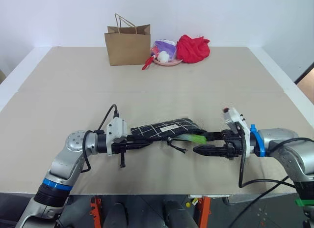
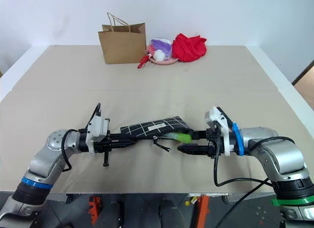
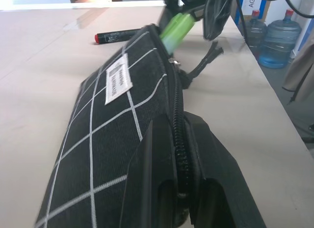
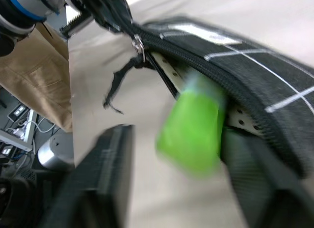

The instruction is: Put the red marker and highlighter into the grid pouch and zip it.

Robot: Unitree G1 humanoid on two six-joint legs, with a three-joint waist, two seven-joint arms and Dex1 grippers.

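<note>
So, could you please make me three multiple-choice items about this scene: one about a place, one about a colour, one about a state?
1. Where is the red marker?
A. inside the grid pouch
B. on the table, outside the pouch
C. on the floor

2. What colour is the highlighter sticking out of the pouch's mouth?
A. green
B. blue
C. orange

3. What are the left fingers doing?
A. hanging open above the table
B. clamping the pouch's zipper edge
C. holding the marker

Answers: 1 B, the left wrist view shows it lying on the table beyond the pouch. 2 A, its body is bright green. 3 B, the zipper edge runs between them.
</note>
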